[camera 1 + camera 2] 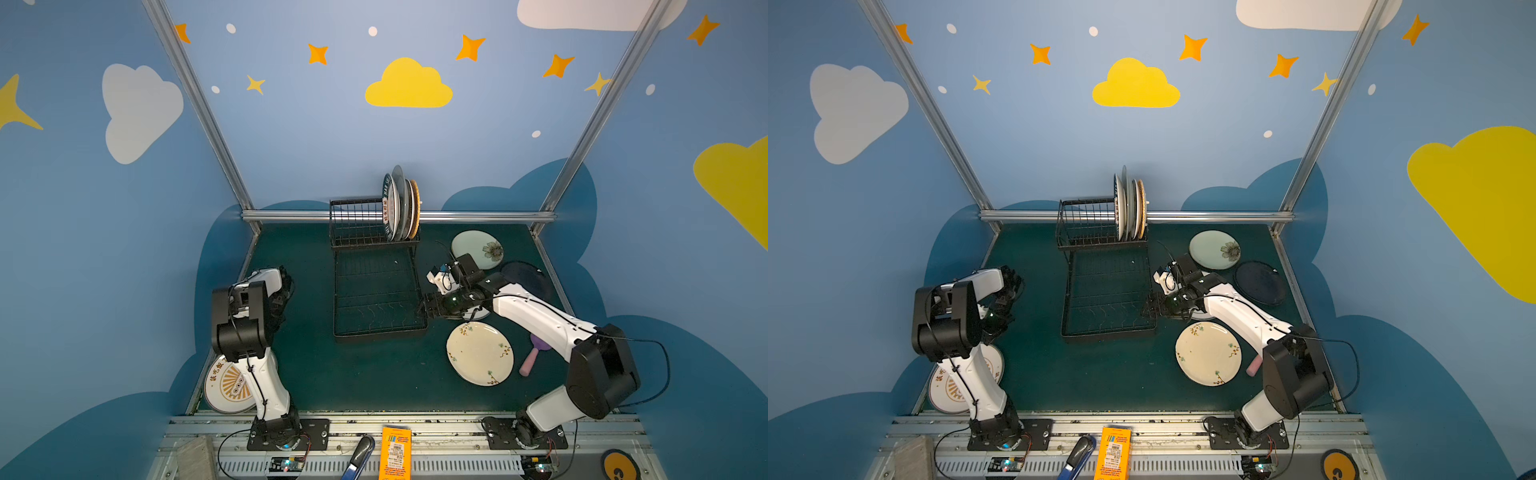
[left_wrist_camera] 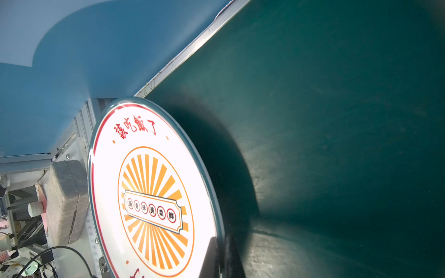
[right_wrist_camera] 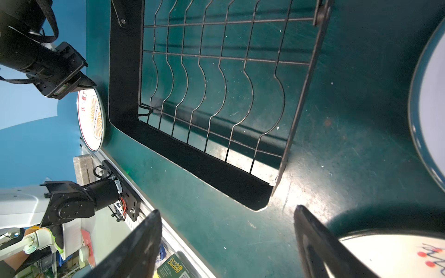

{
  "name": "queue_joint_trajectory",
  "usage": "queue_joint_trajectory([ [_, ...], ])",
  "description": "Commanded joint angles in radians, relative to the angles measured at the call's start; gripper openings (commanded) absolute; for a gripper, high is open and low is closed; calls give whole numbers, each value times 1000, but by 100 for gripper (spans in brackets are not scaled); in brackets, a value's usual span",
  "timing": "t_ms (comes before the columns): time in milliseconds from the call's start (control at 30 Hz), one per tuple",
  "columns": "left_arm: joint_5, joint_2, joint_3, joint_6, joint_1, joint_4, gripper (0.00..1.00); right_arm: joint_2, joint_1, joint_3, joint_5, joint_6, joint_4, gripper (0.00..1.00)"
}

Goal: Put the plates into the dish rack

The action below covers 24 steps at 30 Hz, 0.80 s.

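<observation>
- Nearest of all, well to the left of the dish rack (image 1: pixel 380 334) and nearer than its front edge, one sunburst plate (image 1: pixel 226 388) sits at the edge of the table (image 1: pixel 353 382), printed face up. It is tipped, not lying flat.
- The left gripper (image 2: pixel 220 258) is clamped on this plate's rim, with one finger on the face and one behind it.
- Right of the rack's front corner, one cream floral plate (image 1: pixel 480 353) lies flat, face up.
- Farther right of the rack than that plate lies one pink-handled utensil (image 1: pixel 530 361). Its long axis runs near to far, handle end nearer, and its purple head is tucked under the right arm.
- The right gripper (image 3: pixel 227 210) hangs low just beside the rack's right rim near the front corner. It points toward the rack, its fingers are spread wide, and it holds nothing.
- One white plate (image 1: pixel 476 314) lies just right of the rack, mostly hidden beneath that arm.
- The single rack has its long axis running near to far, with the flat tray nearer and the raised basket at the far end.
- Farther back, right of the rack, one dark navy plate (image 1: pixel 525 278) lies flat, and one pale green flower plate (image 1: pixel 476 249) lies flat beyond it.
- Four racked plates (image 1: pixel 401 208) stand on edge at the basket's right end, faces turned sideways. The leftmost has a lettered rim and the rightmost looks like orange weave.
- That makes nine plates in all: five on the table and four in the rack.
</observation>
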Motion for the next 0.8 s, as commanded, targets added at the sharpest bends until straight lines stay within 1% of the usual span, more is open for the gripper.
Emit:
queue_joint_trajectory([
  [0, -6, 10, 26, -12, -7, -14, 4, -23, -7, -12, -20, -4, -5, 84],
  [100, -17, 18, 59, -20, -28, -35, 4, -22, -10, -13, -22, -3, -3, 84],
  [233, -7, 22, 66, -53, -28, -49, 4, -20, -10, -13, -24, -1, -2, 84],
  [267, -3, 27, 67, -58, -24, -54, 9, -20, -11, -13, -27, -1, -2, 84],
  [300, 6, 33, 64, -58, -20, -50, 11, -19, -11, -14, -25, 0, -2, 84],
  [333, 19, 35, 58, -53, -16, -40, 9, -20, -11, -15, -27, -2, -2, 84],
  [367, 33, 35, 50, -46, -15, -24, 5, -22, -12, -16, -26, -1, -1, 84],
  [400, 40, 29, 43, -42, -16, -9, 4, -22, -14, -17, -27, -1, -2, 84],
  [567, 34, 19, 77, -32, -42, 5, 4, -24, -18, -16, -28, -4, -5, 84],
  [767, 22, 58, 177, -38, -119, -21, 4, -29, -22, -21, -27, 1, -4, 84],
])
